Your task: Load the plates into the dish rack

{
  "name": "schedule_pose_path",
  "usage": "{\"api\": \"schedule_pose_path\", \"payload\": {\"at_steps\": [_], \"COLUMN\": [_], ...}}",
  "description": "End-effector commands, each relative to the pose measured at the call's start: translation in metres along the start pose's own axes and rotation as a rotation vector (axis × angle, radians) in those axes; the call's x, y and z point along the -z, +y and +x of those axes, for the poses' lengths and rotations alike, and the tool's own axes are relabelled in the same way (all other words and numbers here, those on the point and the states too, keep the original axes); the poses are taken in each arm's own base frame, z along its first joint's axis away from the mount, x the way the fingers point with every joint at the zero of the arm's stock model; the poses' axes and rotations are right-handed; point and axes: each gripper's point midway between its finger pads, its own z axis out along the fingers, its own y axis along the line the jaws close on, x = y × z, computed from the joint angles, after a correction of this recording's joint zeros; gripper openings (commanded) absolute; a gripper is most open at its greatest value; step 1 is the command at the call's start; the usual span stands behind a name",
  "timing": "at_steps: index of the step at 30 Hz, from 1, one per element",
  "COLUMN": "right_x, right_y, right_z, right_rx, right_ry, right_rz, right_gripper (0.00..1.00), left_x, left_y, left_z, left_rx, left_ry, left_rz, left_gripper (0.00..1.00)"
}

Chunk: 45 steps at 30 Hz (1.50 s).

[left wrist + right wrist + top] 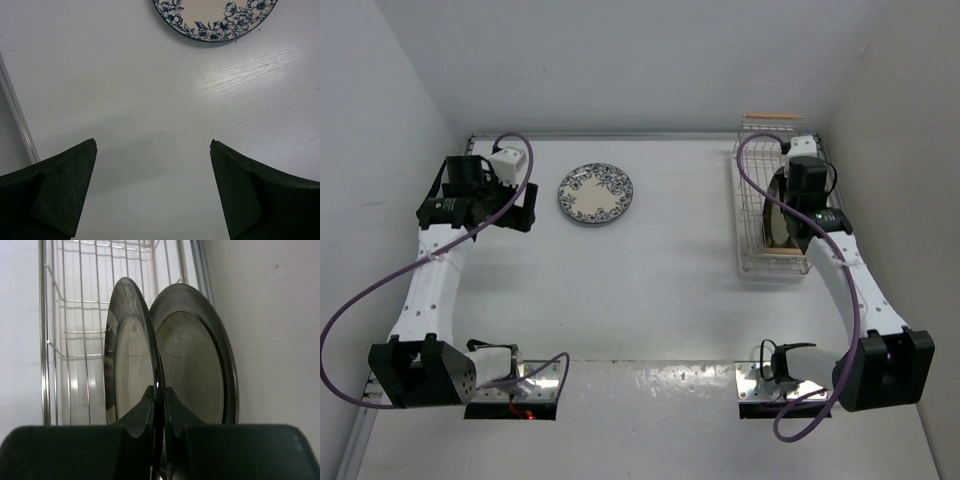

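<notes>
The white plate with blue floral pattern [595, 193] lies flat on the table at the back left; its edge shows at the top of the left wrist view [215, 20]. My left gripper [523, 207] is open and empty, just left of it [152, 145]. The white wire dish rack [750, 215] stands at the right, with a wooden handle bar [772, 117] at its far end. Two dark-rimmed plates stand on edge in the rack [75, 315]. My right gripper [160, 395] is shut on the rim of the left plate [127, 365]. The other plate [197, 365] leans just right of it.
White walls close in the table at the left, back and right; the rack sits close to the right wall [270, 340]. A raised table-edge strip [17, 120] runs beside the left gripper. Both arm bases [420, 370] [885, 370] stand at the near edge.
</notes>
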Motion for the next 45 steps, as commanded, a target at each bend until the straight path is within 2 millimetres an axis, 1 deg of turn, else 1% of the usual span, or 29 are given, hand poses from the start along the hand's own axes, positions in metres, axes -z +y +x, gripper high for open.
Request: {"api": "schedule_pose_path", "payload": {"at_steps": [1, 3, 4, 5, 6, 9, 10, 13, 14, 16, 17, 20, 21, 22, 23, 24, 25, 26, 27, 28, 30, 31, 35, 38, 39, 41, 42, 43, 45], "right_x": [0.001, 0.001, -0.001, -0.001, -0.001, -0.001, -0.001, 0.006, 0.01, 0.017, 0.024, 0.037, 0.046, 0.049, 0.053, 0.06, 0.065, 0.066, 0.071, 0.073, 0.079, 0.08, 0.085, 0.084, 0.083, 0.077, 0.076, 0.074, 0.075], "right_y": [0.004, 0.014, 0.015, 0.016, 0.018, 0.016, 0.016, 0.011, 0.006, 0.005, 0.002, 0.001, 0.0, 0.001, 0.006, 0.008, 0.01, 0.014, 0.016, 0.02, 0.022, 0.024, 0.032, 0.038, 0.041, 0.055, 0.064, 0.074, 0.098], "right_z": [-0.032, -0.027, -0.024, -0.022, -0.019, -0.016, -0.015, -0.027, -0.04, -0.051, -0.067, -0.085, -0.092, -0.096, -0.099, -0.103, -0.106, -0.104, -0.106, -0.106, -0.107, -0.105, -0.098, -0.089, -0.088, -0.079, -0.076, -0.072, -0.066], "right_rx": [0.026, 0.054, 0.063, 0.066, 0.071, 0.065, 0.067, 0.066, 0.063, 0.057, 0.042, 0.012, -0.007, -0.012, -0.012, -0.024, -0.027, -0.025, -0.031, -0.029, -0.037, -0.04, -0.034, -0.021, -0.017, 0.01, 0.025, 0.042, 0.064], "right_ry": [-0.138, -0.131, -0.12, -0.112, -0.099, -0.073, -0.068, -0.093, -0.117, -0.145, -0.18, -0.228, -0.258, -0.274, -0.292, -0.321, -0.34, -0.343, -0.359, -0.365, -0.377, -0.374, -0.372, -0.36, -0.358, -0.329, -0.322, -0.307, -0.288], "right_rz": [-0.037, -0.067, -0.068, -0.07, -0.074, -0.071, -0.069, -0.062, -0.053, -0.071, -0.073, -0.091, -0.102, -0.11, -0.132, -0.143, -0.154, -0.164, -0.172, -0.183, -0.192, -0.197, -0.216, -0.224, -0.23, -0.263, -0.303, -0.332, -0.437], "right_gripper": [0.0, 0.0, 0.04, 0.12, 0.34, 0.58, 0.7, 0.82, 0.85, 0.87, 0.87, 0.88, 0.88, 0.88, 0.88, 0.88, 0.88, 0.88, 0.88, 0.88, 0.88, 0.88, 0.88, 0.88, 0.88, 0.88, 0.88, 0.88, 0.9], "left_x": [0.007, 0.007, 0.007, 0.004, 0.0, -0.012, -0.02, -0.037, -0.051, -0.071, -0.094, -0.131, -0.142, -0.166, -0.177, -0.187, -0.197, -0.217, -0.226, -0.234, -0.256, -0.264, -0.292, -0.309, -0.312, -0.316, -0.318, -0.316, -0.309], "left_y": [0.004, 0.005, 0.005, 0.005, 0.003, -0.007, -0.009, -0.018, -0.022, -0.022, -0.019, -0.024, -0.02, -0.024, -0.025, -0.022, -0.023, -0.023, -0.025, -0.019, -0.021, -0.019, -0.032, -0.045, -0.045, -0.057, -0.06, -0.062, -0.072], "left_z": [-0.009, -0.011, -0.011, -0.009, -0.008, -0.005, -0.004, -0.004, -0.006, -0.01, -0.011, -0.013, -0.024, -0.011, -0.008, -0.019, -0.018, -0.003, -0.002, -0.011, -0.001, -0.007, 0.01, 0.025, 0.025, 0.028, 0.033, 0.035, 0.033], "left_rx": [0.007, 0.005, 0.005, 0.007, 0.004, -0.018, -0.02, -0.008, 0.011, 0.034, 0.076, 0.151, 0.198, 0.239, 0.264, 0.267, 0.285, 0.3, 0.305, 0.294, 0.312, 0.296, 0.285, 0.268, 0.258, 0.25, 0.247, 0.238, 0.219], "left_ry": [-0.05, -0.059, -0.059, -0.049, -0.038, -0.008, 0.013, 0.037, 0.06, 0.076, 0.107, 0.14, 0.12, 0.17, 0.189, 0.169, 0.181, 0.224, 0.237, 0.212, 0.242, 0.227, 0.277, 0.313, 0.31, 0.315, 0.322, 0.328, 0.326], "left_rz": [-0.024, -0.026, -0.027, -0.024, -0.013, 0.027, 0.04, 0.117, 0.164, 0.192, 0.198, 0.264, 0.27, 0.305, 0.319, 0.324, 0.335, 0.342, 0.338, 0.325, 0.313, 0.297, 0.31, 0.329, 0.34, 0.384, 0.401, 0.419, 0.465], "left_gripper": [1.0, 1.0, 1.0, 1.0, 1.0, 1.0, 1.0, 1.0, 1.0, 1.0, 1.0, 0.96, 0.96, 0.92, 0.91, 0.89, 0.88, 0.88, 0.88, 0.88, 0.86, 0.85, 0.71, 0.54, 0.42, 0.25, 0.09, 0.02, 0.0]}}
